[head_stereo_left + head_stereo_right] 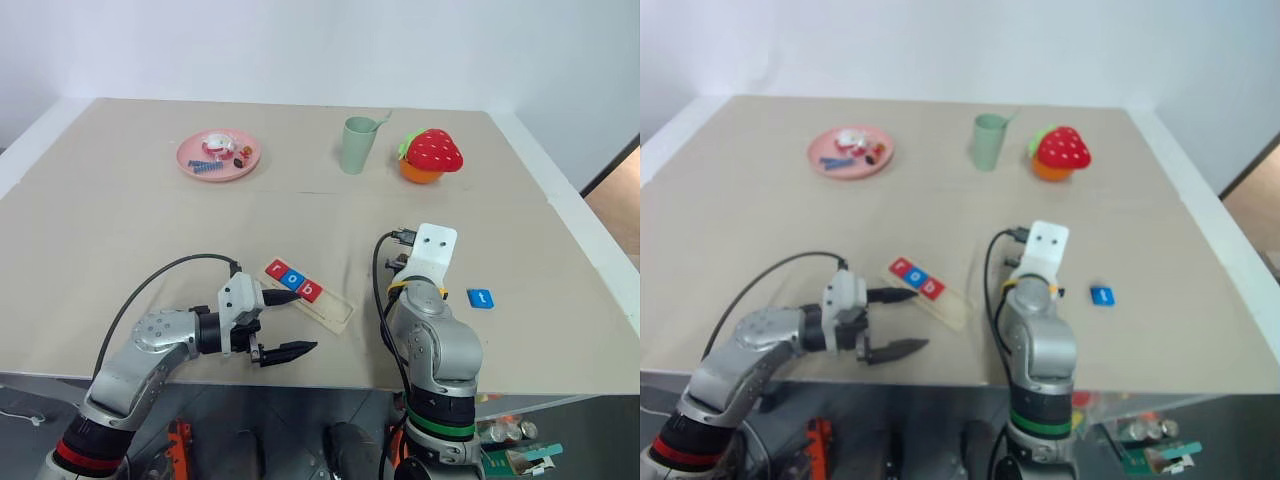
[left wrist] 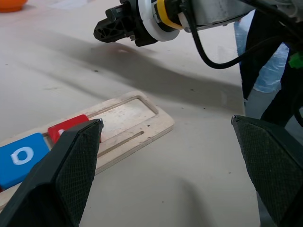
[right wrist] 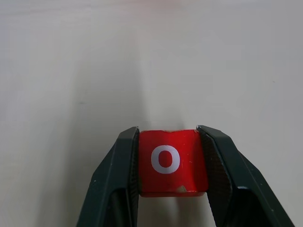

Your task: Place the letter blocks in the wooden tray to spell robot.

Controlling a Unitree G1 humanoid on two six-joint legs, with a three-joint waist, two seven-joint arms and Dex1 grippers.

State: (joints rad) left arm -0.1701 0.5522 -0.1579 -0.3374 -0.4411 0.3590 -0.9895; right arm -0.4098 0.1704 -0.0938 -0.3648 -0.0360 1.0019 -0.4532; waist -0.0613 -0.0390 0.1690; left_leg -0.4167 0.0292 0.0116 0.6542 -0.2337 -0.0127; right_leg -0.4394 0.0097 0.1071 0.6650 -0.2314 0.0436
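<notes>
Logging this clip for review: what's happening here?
The robot is spelling "robot" with letter blocks. The tray near the table's front edge holds a red r, a blue o and a red b; its right end is bare. The right gripper grips a red o block. The left gripper hangs open beside the tray. A blue t lies on the table to the right.

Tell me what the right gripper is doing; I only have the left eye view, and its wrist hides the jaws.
Observer: In the right wrist view, the right gripper has its jaws shut on a red letter block.
Operator: Which letter?
Observer: A white o, facing that wrist camera.
Operator: How is it gripped?
Observer: The fingers press on two opposite sides of it, leaving the lettered face uncovered.
</notes>
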